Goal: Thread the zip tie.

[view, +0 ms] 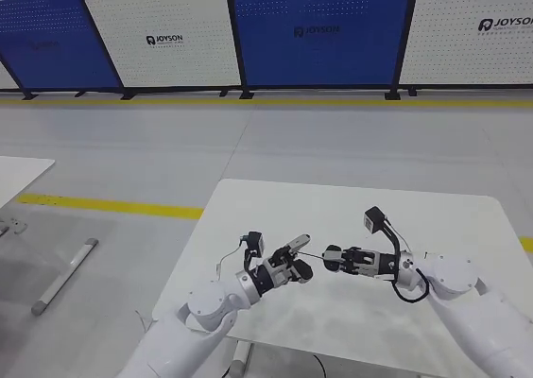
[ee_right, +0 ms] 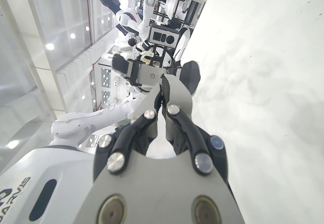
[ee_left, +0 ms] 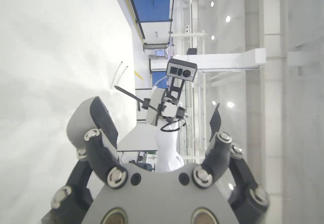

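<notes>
A thin black zip tie (view: 314, 253) hangs above the white table (view: 389, 208), between my two grippers. My right gripper (view: 335, 257) is shut on the zip tie; in the left wrist view the strap (ee_left: 129, 94) juts out of it at a slant toward the table. In its own wrist view the right gripper (ee_right: 161, 86) has its fingertips pressed together. My left gripper (view: 293, 257) faces it at a short distance and is open. Its two fingers (ee_left: 101, 118) are spread wide with nothing between them. The left gripper's open fingers (ee_right: 191, 75) also appear in the right wrist view, just beyond the right fingertips.
Both grippers hover near the table's middle. A second white table (view: 2, 180) stands at the far left, with a metal bar (view: 63, 274) on the floor beside it. Blue and white panels (view: 318, 42) close the room at the back.
</notes>
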Robot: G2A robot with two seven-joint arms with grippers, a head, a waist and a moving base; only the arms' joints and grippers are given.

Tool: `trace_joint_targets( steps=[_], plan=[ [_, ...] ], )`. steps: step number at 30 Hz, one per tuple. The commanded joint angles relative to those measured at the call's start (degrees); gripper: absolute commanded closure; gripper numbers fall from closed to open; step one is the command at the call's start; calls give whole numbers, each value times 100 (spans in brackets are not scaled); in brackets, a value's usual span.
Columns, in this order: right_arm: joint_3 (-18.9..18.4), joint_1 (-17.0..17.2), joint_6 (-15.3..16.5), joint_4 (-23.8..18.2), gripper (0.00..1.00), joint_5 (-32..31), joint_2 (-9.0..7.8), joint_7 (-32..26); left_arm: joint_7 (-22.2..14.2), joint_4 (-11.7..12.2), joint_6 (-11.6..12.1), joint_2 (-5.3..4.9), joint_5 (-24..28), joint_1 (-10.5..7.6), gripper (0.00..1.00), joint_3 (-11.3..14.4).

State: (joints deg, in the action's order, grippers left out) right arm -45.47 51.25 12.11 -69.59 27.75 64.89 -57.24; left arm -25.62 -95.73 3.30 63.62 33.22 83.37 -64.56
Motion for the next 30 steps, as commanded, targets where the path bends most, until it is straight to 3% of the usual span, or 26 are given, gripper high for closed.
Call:
trace_joint_targets(
  steps=[1, 3, 9, 16, 27, 30],
  plan=[
    [0, 0, 0, 0, 100, 0, 0, 0, -209, 193, 53, 16, 212, -109, 0, 20],
    [0, 0, 0, 0, 100, 0, 0, 0, -118, 305, 80, 36, 252, -179, 0, 49],
    [0, 0, 0, 0, 100, 0, 0, 0, -118, 305, 80, 36, 252, -179, 0, 49],
    [-127, 193, 240, -228, 100, 41, -9, -93, 73, 331, 205, 53, 24, -180, 0, 117],
    [-189, 204, 132, -196, 100, 27, -9, -150, 98, 345, 296, 51, -107, -167, 0, 113],
    [-189, 204, 132, -196, 100, 27, -9, -150, 156, 317, 466, 57, -242, -135, 0, 140]
  ],
)
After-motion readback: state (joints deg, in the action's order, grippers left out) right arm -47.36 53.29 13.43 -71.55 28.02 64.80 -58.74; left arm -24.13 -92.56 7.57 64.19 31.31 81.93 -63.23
